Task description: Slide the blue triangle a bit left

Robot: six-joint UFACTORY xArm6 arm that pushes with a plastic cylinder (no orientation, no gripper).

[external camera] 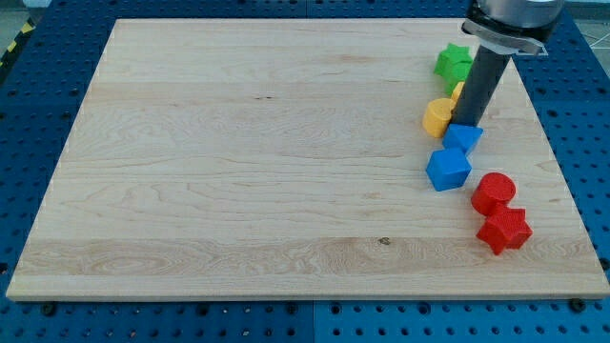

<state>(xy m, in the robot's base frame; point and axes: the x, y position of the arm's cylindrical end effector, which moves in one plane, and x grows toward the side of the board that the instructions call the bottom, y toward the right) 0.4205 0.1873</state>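
Small blue plastic triangle block (464, 136) sits near the view's right edge of the pale wooden surface (238, 162), just above the blue cube (447, 169). No fingers fitted; my tip (466, 123) touches triangle's top edge, holding nothing. Judged light, rigid, may pivot; push its right face.

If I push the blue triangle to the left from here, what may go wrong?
1. My tip sits at the top edge of the blue triangle, not on its right side; a leftward move may slip past it or only turn it.
2. The yellow block lies just left of my tip, so it would probably be pushed along too.
3. The blue cube touches the triangle from below-left and may drag with it.
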